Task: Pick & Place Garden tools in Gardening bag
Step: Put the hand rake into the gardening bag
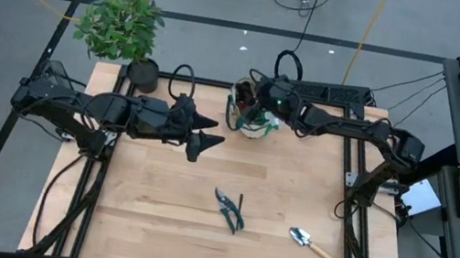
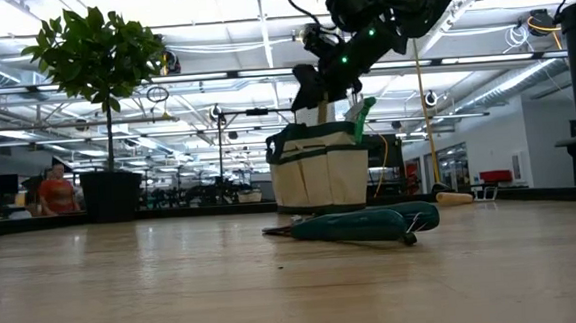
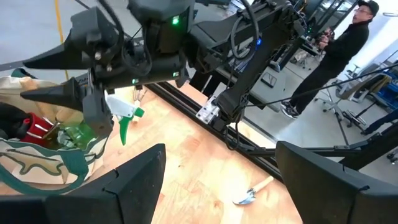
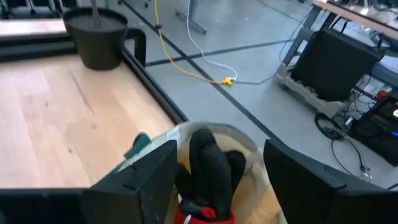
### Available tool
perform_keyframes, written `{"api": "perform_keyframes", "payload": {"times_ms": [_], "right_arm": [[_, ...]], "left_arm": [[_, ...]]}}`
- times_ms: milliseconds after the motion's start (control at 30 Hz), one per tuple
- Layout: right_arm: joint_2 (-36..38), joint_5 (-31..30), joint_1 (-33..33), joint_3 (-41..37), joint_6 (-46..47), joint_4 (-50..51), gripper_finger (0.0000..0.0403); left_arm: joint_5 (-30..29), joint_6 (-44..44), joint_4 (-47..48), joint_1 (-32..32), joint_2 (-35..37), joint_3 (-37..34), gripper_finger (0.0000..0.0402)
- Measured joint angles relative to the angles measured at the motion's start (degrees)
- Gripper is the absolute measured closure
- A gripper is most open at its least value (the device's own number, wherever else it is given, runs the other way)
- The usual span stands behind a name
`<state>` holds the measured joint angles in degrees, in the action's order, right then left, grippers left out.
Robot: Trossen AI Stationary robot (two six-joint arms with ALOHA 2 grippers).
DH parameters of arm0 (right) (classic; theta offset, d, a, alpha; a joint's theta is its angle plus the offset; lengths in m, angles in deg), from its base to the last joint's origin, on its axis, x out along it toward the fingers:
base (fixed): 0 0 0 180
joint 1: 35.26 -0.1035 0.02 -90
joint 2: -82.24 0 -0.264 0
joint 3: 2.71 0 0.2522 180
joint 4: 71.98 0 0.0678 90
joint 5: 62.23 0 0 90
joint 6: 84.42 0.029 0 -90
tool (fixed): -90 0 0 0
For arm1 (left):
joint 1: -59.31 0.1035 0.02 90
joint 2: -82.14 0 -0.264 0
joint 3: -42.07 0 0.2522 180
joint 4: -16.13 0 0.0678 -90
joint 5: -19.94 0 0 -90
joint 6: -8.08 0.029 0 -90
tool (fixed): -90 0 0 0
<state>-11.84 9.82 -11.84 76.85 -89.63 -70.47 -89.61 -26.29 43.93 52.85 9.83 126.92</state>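
The gardening bag (image 1: 252,121), beige with green trim, stands at the table's far middle. A green spray bottle (image 3: 122,116) and red-black gloves (image 4: 208,168) stick out of its mouth. My right gripper (image 4: 217,155) hovers open just above the bag's mouth, its fingers on either side of a glove's black top, with no touch showing. My left gripper (image 1: 213,138) hangs open in the air to the left of the bag. Dark pruning shears (image 1: 229,209) and a wooden-handled trowel (image 1: 311,244) lie flat on the table nearer the front.
A leafy plant (image 1: 122,24) in a black pot (image 1: 141,73) stands at the far left corner. Bare wood stretches between the shears and the near edge. A person (image 3: 336,56) stands beyond the table's right side.
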Motion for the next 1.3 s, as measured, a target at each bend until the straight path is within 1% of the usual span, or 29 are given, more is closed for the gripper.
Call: {"api": "perform_keyframes", "payload": {"times_ms": [133,233,733,867,1033,1167,1300], "right_arm": [[0.1,0.0,0.0,0.0,0.8,0.1,0.0176],[0.0,0.1,0.1,0.0,2.1,0.8,0.0195],[-0.8,0.4,0.4,0.0,2.6,1.5,0.0349],[-0.8,3.2,0.6,-1.1,3.0,0.7,0.0385],[-0.8,3.0,0.9,-3.5,4.2,-0.7,0.0384],[-0.9,3.1,1.3,-4.0,5.0,0.5,0.0361],[-0.9,3.1,0.8,-4.0,2.8,-1.5,0.0341]], "left_arm": [[0.0,0.1,0.0,0.0,0.0,0.0,0.0096],[0.0,0.1,0.0,0.0,0.0,0.0,0.0096],[0.2,-0.2,-0.1,-0.1,0.0,0.0,0.0096],[0.2,0.0,0.0,-0.1,0.0,0.0,0.0096],[0.2,0.0,0.7,-0.1,0.0,0.0,0.0096],[0.2,0.1,0.8,-0.1,0.0,0.0,0.0096],[0.2,0.9,0.8,-0.1,0.0,0.0,0.0096]]}}
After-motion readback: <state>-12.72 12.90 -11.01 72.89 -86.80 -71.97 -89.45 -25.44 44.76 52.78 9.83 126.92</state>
